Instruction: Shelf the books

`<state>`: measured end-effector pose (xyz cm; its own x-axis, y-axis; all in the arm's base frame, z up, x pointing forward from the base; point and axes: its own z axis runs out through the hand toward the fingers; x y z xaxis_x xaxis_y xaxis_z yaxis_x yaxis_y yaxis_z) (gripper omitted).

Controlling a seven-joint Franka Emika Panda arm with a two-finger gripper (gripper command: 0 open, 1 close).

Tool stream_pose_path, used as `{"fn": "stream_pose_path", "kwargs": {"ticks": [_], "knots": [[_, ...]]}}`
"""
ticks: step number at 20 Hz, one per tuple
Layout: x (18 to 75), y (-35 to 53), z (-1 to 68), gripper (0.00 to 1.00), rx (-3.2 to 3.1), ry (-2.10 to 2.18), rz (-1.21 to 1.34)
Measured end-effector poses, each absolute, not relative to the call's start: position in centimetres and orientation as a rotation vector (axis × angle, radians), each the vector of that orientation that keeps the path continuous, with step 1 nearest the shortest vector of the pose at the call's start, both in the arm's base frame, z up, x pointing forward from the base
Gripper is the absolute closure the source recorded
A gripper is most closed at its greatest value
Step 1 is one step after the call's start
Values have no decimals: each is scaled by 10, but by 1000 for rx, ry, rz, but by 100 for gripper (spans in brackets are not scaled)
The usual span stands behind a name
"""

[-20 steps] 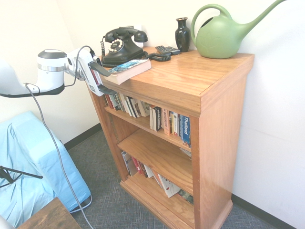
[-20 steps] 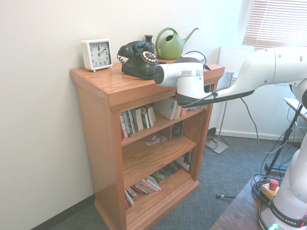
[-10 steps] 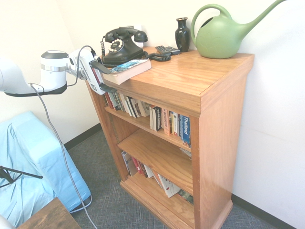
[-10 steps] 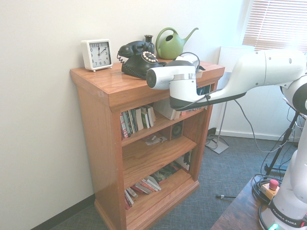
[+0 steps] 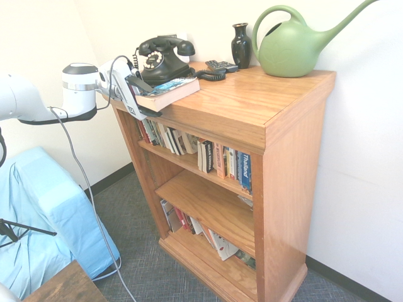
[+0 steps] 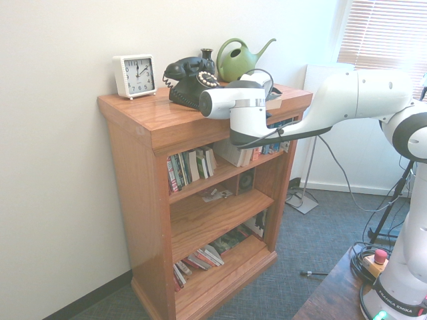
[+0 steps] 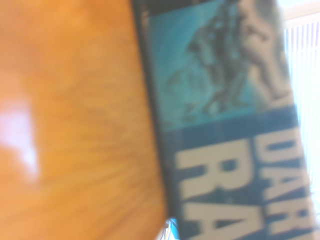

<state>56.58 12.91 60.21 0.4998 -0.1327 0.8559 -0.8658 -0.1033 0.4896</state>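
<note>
The book [image 5: 169, 92], a thick paperback with a blue-teal glossy cover and cream page edges, lies flat on the bookcase top [image 5: 252, 100], its near end jutting over the left front corner. My gripper [image 5: 145, 99] is open and comes in sideways from the left. One finger [image 5: 140, 83] is above the book's end and the other is below it, in front of the top's lip. The wrist view shows the book's cover [image 7: 225, 125] close up and blurred, with large white lettering, lying on the orange wood [image 7: 75, 125]. In the second exterior view the arm hides part of the gripper.
On the top stand a black rotary phone [image 5: 160, 58], a black vase [image 5: 241, 45], a green watering can [image 5: 296, 44] and a white clock [image 6: 135, 75]. The upper shelf holds a row of standing paperbacks [image 5: 201, 151]. Leaning books [image 5: 201, 233] fill the bottom shelf. A blue-covered object [image 5: 38, 220] sits at floor left.
The arm has moved right toward the bookcase, and the open fingers now straddle the book's jutting end. The book has not moved.
</note>
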Motion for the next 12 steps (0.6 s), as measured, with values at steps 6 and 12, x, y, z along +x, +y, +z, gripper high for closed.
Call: {"fn": "stream_pose_path", "kwargs": {"ticks": [6,12], "knots": [[567,126,612,100,1574,-890,780],[568,117,615,100,1564,-900,769]]}}
